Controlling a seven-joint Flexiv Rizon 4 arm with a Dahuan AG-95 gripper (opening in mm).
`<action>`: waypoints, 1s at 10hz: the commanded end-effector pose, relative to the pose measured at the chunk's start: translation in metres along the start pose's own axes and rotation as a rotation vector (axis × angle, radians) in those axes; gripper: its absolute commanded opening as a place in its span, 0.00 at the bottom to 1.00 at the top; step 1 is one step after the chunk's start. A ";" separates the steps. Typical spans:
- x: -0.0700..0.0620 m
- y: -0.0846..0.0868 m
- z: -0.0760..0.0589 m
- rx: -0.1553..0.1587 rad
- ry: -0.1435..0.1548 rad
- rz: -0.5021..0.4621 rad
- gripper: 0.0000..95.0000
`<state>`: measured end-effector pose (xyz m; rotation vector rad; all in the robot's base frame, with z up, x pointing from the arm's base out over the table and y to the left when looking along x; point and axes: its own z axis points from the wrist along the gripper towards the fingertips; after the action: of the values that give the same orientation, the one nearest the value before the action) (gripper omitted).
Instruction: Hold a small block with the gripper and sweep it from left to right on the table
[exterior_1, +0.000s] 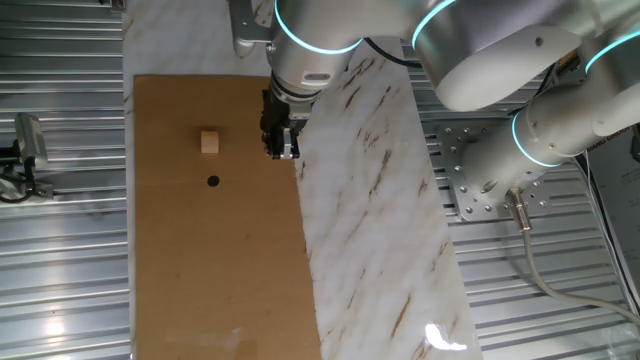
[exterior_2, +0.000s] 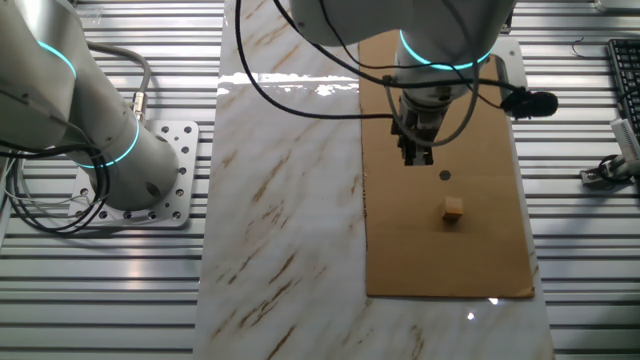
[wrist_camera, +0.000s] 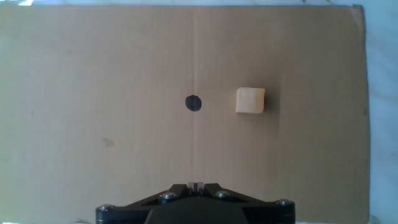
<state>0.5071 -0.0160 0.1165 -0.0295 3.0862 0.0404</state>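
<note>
Block (wrist_camera: 250, 100) loose on brown table (wrist_camera: 93, 74), beside black dot (wrist_camera: 193, 102); gripper (exterior_1: 281, 146) apart from it, fingers pressed together, empty.

The small block (exterior_1: 209, 142) is a pale tan, lighter than the plain brown panel of the table (exterior_1: 220, 260) it lies on, and a small black round dot (exterior_1: 212, 181) marks that brown panel near it. The other panel of the table is white marble streaked with thin brown veins, and the ribbed metal surround (exterior_1: 60, 270) on both sides is grey with fine parallel lines. The gripper (exterior_1: 281, 150) is black, its arm (exterior_1: 500, 50) is silver-white with glowing cyan rings, and the second arm (exterior_2: 70, 110) is likewise white with cyan rings.
</note>
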 end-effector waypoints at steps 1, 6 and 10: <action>0.001 -0.002 0.001 -0.001 -0.003 -0.004 0.00; 0.005 -0.005 0.007 0.000 -0.016 -0.005 0.00; 0.013 -0.011 0.013 -0.002 -0.031 -0.016 0.00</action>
<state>0.4933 -0.0290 0.1029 -0.0550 3.0521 0.0414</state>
